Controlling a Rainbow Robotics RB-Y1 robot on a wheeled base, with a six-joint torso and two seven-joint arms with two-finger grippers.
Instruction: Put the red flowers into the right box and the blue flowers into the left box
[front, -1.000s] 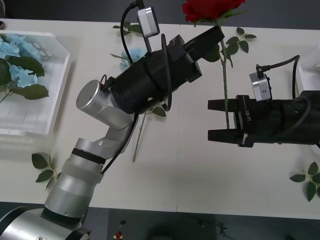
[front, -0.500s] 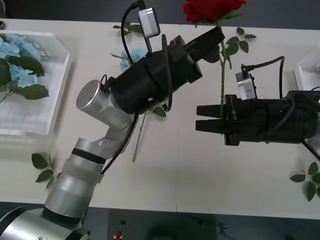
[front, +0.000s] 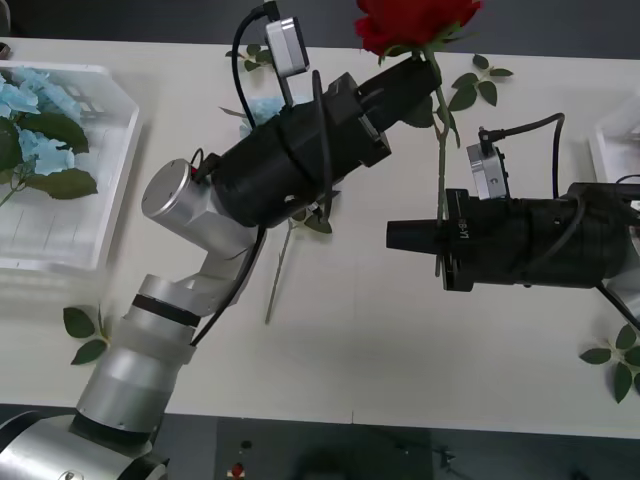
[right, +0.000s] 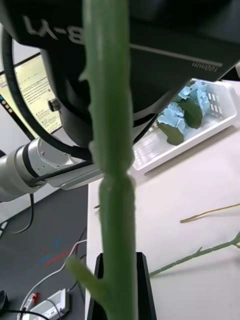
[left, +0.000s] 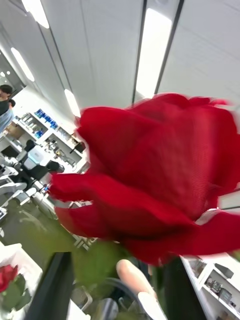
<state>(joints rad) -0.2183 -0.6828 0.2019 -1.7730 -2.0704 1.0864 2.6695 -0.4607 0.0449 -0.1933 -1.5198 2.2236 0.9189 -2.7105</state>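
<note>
The red rose (front: 415, 22) stands upright above the table (front: 400, 340): my left gripper (front: 425, 65) lets go of it under the bloom, my right gripper (front: 400, 236) is clamped onto its stem.

Blue flower on table (front: 400, 340) under left arm; loose stem (front: 277, 272) beside left arm.

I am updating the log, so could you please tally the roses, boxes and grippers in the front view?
Rose: 1
Boxes: 2 (left box, right box)
Grippers: 2 (left gripper, right gripper, only the right one shut on the rose)
Total: 5
</note>
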